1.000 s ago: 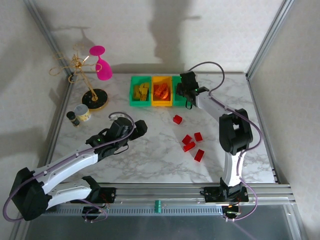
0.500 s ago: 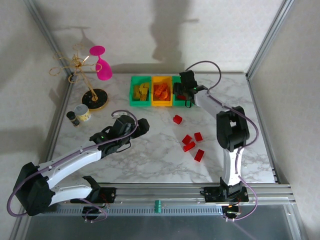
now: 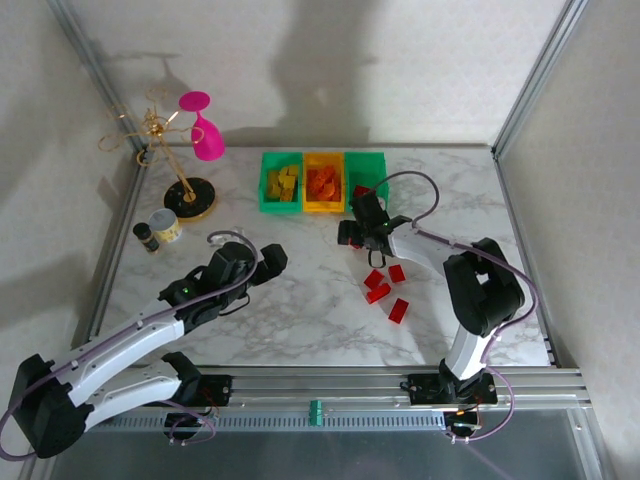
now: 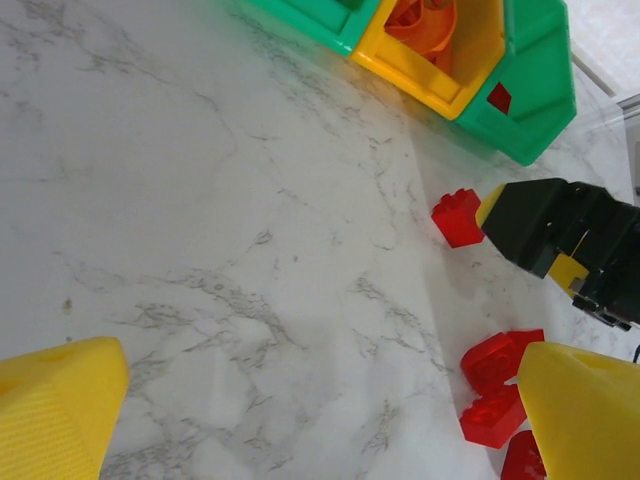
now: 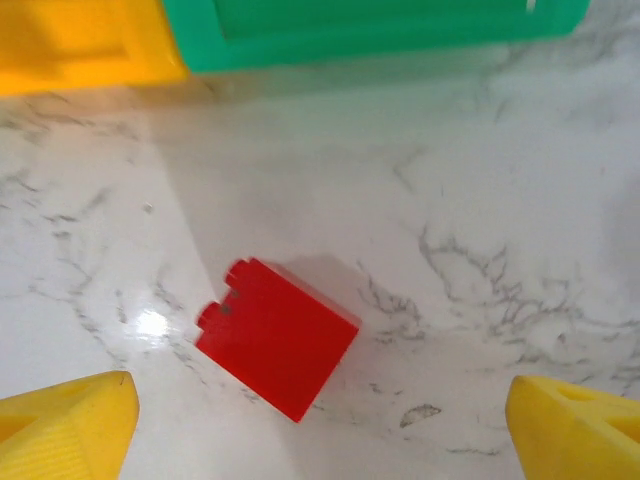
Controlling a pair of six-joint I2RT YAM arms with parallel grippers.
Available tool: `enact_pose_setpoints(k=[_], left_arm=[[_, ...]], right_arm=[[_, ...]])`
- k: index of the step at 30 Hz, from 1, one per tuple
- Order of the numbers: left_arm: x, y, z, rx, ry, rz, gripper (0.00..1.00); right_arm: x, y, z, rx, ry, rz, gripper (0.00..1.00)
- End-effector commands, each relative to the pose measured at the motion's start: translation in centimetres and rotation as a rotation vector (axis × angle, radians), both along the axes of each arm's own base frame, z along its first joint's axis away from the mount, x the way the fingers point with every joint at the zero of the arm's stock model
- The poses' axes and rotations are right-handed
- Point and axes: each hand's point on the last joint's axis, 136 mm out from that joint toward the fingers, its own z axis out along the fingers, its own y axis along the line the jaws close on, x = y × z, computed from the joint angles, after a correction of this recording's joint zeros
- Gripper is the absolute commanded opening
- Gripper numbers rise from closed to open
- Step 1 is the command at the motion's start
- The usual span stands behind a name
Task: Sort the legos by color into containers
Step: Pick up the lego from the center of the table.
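Note:
Three containers stand in a row at the back: a green bin (image 3: 281, 186) with yellow legos, a yellow-orange bin (image 3: 323, 184) with orange legos, and a green bin (image 3: 368, 166) showing a red piece. My right gripper (image 3: 350, 237) hangs open low over a lone red brick (image 5: 275, 337), which lies on the table between its fingers (image 5: 75, 420), untouched. That brick (image 4: 458, 216) also appears in the left wrist view, beside the right gripper (image 4: 560, 228). Several more red legos (image 3: 385, 290) lie loose nearer the front. My left gripper (image 3: 272, 258) is open over bare marble, holding nothing.
At the back left stand a gold rack (image 3: 180, 190) with a pink glass (image 3: 205, 130), a small round cup (image 3: 165, 226) and a dark little bottle (image 3: 146, 237). Metal frame posts border the table (image 3: 300, 320) on both sides.
My right gripper came away from the right green bin down to the table over the lone red brick, and its jaws opened wide. The left arm drew back slightly.

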Motion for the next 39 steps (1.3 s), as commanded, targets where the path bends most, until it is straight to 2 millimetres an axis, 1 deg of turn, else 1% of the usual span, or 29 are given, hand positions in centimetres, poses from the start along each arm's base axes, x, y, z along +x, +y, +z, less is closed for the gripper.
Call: enact_pose_setpoints(k=[1,4,7,11,15,18,22,24,26,28,32,36,39], left_arm=[[-0.6,1.0,-0.7,0.024,0.014,0.032,1.00],[-0.7,1.2,-0.9,0.034,0.017,0.035,1.00],[-0.7,1.3,-0.9,0.037,0.014,0.037,1.00],[-0.7,1.4,-1.0,0.049,0.014,0.039,1.00],[-0.6,1.5,-1.1,0.055,0.014,0.041,1.00],[-0.6,1.6,-1.0,0.056,0.013,0.043,1.00],[-0.5,1.7,-1.1,0.061,0.013,0.047,1.00],[-0.5,1.6,-1.1,0.060,0.013,0.047,1.00],[-0.4,1.4,-1.0,0.054,0.014,0.041,1.00],[-0.3,1.2,-0.9,0.051,0.015,0.034,1.00],[0.1,0.7,-0.5,0.054,0.010,0.025,1.00],[0.8,-0.1,0.1,0.053,0.000,0.009,1.00],[1.4,-0.8,0.4,0.047,-0.004,-0.002,1.00]], right_arm=[[0.4,0.5,-1.1,0.033,0.006,-0.071,0.93],[1.4,0.8,-1.2,0.041,-0.019,-0.091,0.86],[2.3,1.0,-1.6,0.029,-0.023,-0.108,0.83],[3.1,1.4,-1.9,0.024,-0.029,-0.111,0.75],[3.3,1.7,-2.9,0.010,-0.011,-0.103,0.71],[3.5,1.5,-3.2,-0.008,-0.013,-0.107,0.65],[3.6,1.3,-3.0,-0.022,-0.022,-0.105,0.58],[3.6,1.3,-2.7,-0.026,-0.030,-0.099,0.53],[3.6,1.2,-2.2,-0.027,-0.038,-0.094,0.50],[3.6,1.1,-1.3,-0.024,-0.057,-0.085,0.47],[4.5,0.9,1.8,-0.014,-0.114,-0.077,0.45],[6.7,0.1,5.3,-0.015,-0.193,-0.091,0.45],[8.9,-0.6,6.4,-0.009,-0.231,-0.102,0.45]])
